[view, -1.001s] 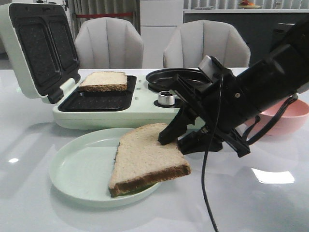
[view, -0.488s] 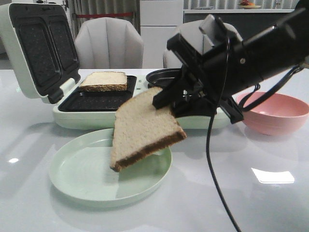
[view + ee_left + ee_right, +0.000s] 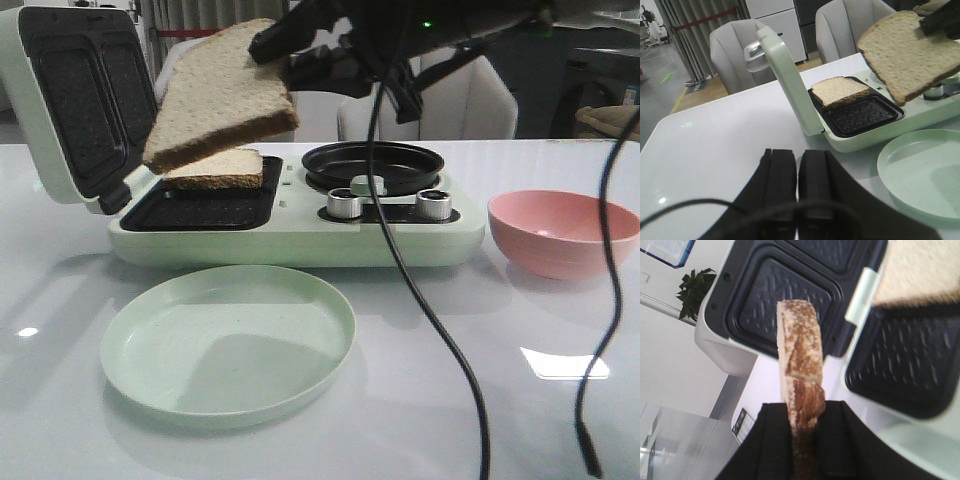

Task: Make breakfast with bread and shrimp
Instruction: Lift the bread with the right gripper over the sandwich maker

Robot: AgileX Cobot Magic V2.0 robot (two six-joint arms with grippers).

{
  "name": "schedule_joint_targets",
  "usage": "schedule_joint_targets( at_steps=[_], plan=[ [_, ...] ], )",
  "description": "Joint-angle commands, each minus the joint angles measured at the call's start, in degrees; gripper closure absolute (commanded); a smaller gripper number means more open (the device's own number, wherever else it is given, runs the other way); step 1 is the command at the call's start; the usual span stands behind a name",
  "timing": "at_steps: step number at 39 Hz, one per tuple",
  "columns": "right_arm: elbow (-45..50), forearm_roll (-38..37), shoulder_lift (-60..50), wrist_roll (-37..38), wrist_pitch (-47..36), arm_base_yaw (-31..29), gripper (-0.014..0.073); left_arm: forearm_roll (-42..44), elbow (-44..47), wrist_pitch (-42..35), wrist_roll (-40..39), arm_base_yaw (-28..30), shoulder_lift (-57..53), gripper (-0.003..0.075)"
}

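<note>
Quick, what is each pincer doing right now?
Left pincer: shut, holding nothing.
Right pincer: shut on the bread slice, lifted over the sandwich maker.

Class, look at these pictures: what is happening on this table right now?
The right tool is shut on a slice of bread and holds it in the air, tilted, above the open sandwich maker. A second slice already lies in the maker's rear compartment; the front one is bare. The green plate holds nothing. The left tool is shut, away from the work. No shrimp shows.
</note>
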Motion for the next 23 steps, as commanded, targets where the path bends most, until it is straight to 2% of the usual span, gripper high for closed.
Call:
schedule_joint_targets(
  at_steps=[1,10,23],
  plan=[
    [-7.48,7.20,1.34,-0.93,1.51,1.61,0.0457,-0.42,-1.45,-4.55,-0.14,-0.42,0.77,0.0606],
    [-17.72,7.20,10.52,5.57,-2.69,2.09,0.0457,-0.42,-1.45,-4.55,-0.14,-0.42,0.77,0.0606],
    [-23.33,7.20,19.61,9.01,-3.82,2.09,0.0449,-0.42,-1.45,-4.55,-0.14,-0.42,0.77,0.0607]
  ],
)
